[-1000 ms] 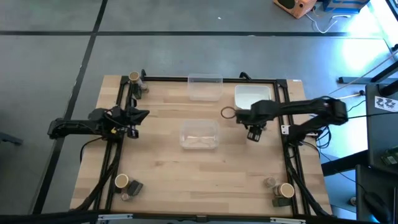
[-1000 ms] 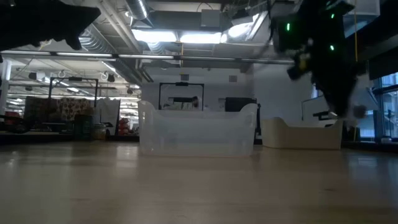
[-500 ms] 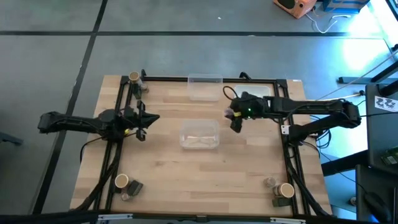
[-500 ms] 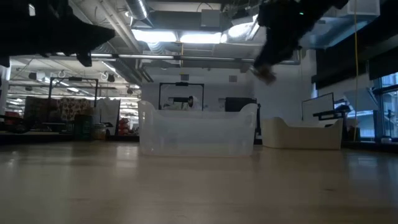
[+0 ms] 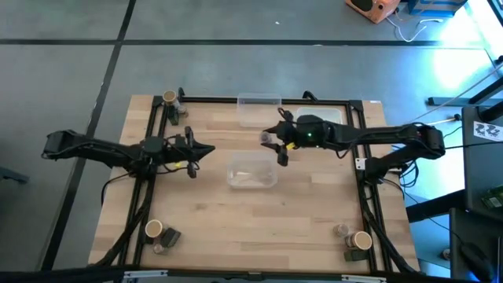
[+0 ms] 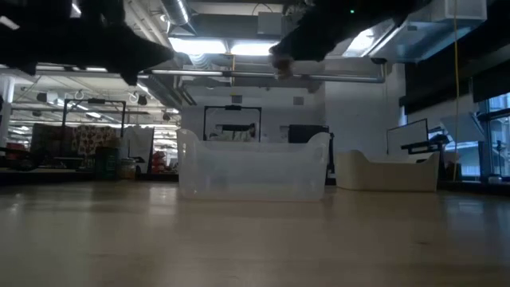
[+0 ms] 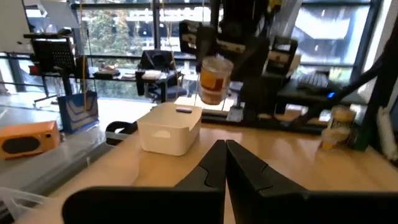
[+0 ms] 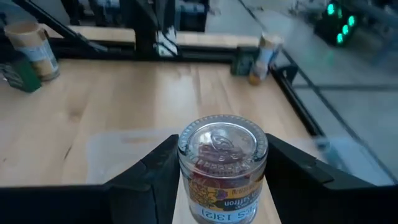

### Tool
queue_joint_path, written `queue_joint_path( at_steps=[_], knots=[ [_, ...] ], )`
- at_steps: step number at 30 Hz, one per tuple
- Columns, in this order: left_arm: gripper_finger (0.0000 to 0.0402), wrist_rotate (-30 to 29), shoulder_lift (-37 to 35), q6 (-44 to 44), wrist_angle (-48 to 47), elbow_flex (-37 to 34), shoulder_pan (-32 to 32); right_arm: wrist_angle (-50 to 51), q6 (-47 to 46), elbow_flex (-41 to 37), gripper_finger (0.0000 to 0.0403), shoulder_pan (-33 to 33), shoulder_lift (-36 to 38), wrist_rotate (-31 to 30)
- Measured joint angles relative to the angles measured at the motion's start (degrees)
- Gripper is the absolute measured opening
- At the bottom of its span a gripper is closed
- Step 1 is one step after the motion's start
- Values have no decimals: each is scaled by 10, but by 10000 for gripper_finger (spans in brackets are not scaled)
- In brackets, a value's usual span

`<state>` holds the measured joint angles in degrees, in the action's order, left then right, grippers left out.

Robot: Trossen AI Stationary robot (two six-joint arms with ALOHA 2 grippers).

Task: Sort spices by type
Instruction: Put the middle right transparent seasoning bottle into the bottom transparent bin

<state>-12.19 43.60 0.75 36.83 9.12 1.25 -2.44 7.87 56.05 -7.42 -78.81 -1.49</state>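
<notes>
A small glass spice jar (image 8: 222,167) with a clear lid, reddish contents and a yellow label is in my right gripper (image 5: 275,143), which is shut on it high over the table between the two clear bins. The left wrist view shows the same jar (image 7: 214,78) upright in the air. My left gripper (image 5: 206,149) is shut and empty, pointing level toward the table's middle from the left. Other spices stand at the table's corners: far left (image 5: 170,100), near left (image 5: 156,231) and near right (image 5: 357,240). My right gripper pinches the jar's round wall (image 8: 186,177) between its two fingers (image 8: 155,177), one on each side, just below the lid. The fingers come nearly level from the table's right. The jar is lifted clear of everything and stays about upright.
One clear bin (image 5: 251,170) sits mid-table and another (image 5: 258,110) at the far edge. The white tray (image 5: 330,116) lies far right, partly under my right arm. A black frame (image 5: 149,189) runs round the table's edges.
My right gripper has risen and gone toward the table's left, away from the white tray, tipping from pointing down to nearly level, with the jar carried along. My left gripper has reached toward the table's middle, staying shut.
</notes>
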Motion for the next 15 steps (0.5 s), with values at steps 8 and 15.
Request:
queue_joint_path(
  at_steps=[8,15],
  knots=[
    [0,-5,154,-8,129,46,22,-62,29,0,195,-41,-21,82],
    [21,-6,254,24,145,109,51,-109,31,0,195,-63,-34,149]
  ],
)
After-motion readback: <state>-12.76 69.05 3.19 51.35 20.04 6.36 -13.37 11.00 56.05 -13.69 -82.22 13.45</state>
